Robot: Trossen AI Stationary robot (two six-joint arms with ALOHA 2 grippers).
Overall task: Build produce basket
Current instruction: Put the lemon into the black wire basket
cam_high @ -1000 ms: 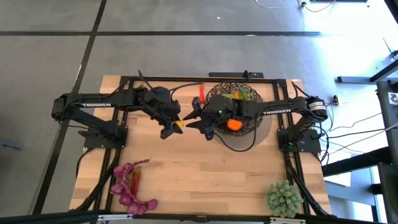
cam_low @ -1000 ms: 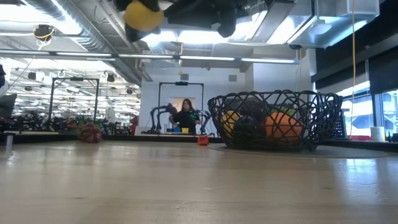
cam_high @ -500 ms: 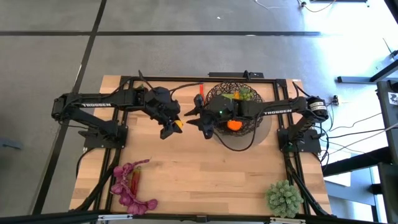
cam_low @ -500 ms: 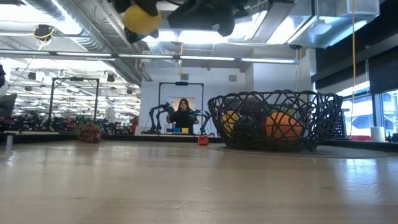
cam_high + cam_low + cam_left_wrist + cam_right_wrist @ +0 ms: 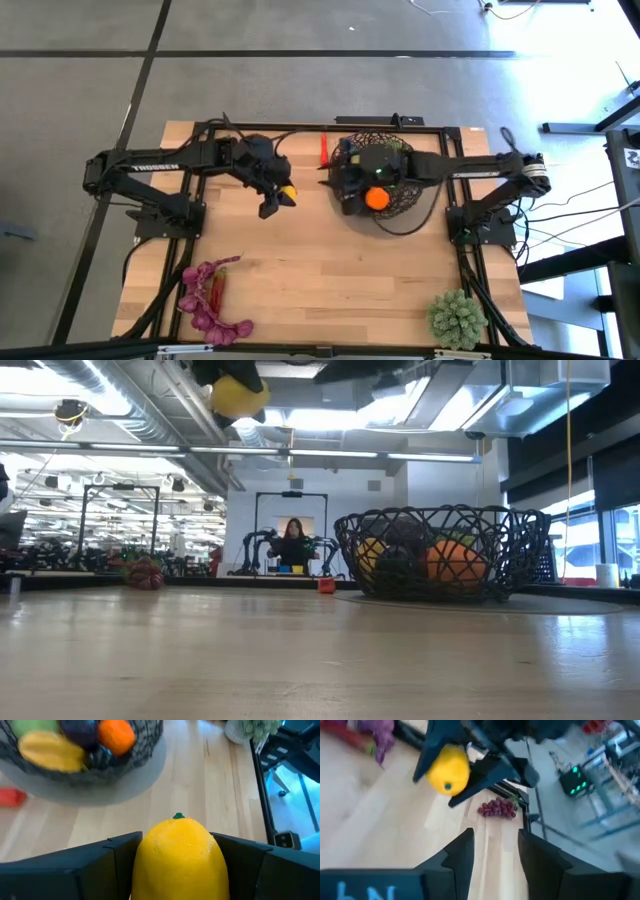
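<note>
My left gripper (image 5: 281,197) is shut on a yellow lemon (image 5: 289,191), high above the table's middle and left of the basket; the lemon also shows in the low view (image 5: 238,395). The dark wire basket (image 5: 398,212) stands at the far right and holds an orange (image 5: 376,198), a yellow fruit (image 5: 50,751) and green produce (image 5: 397,150). My right gripper (image 5: 495,851) is open and empty, at the basket's left rim (image 5: 333,184), facing the lemon (image 5: 450,770). My left gripper pinches the lemon's two sides (image 5: 145,865) between its two fingers (image 5: 117,867). The lemon's stem end (image 5: 178,816) points forward, out past the fingertips. The lemon is lifted well clear of the table.
A red square-ended object lies left of the basket at the far edge. Purple grapes (image 5: 497,809) lie on the wood beyond the lemon. Purple bulbs (image 5: 208,300) lie at the near left. A spiky pale green plant ball (image 5: 455,318) sits at the near right corner.
My right gripper has drawn back from the lemon toward the table's right edge, to the basket's left rim. My left gripper has stayed about where it was, still holding the lemon aloft.
</note>
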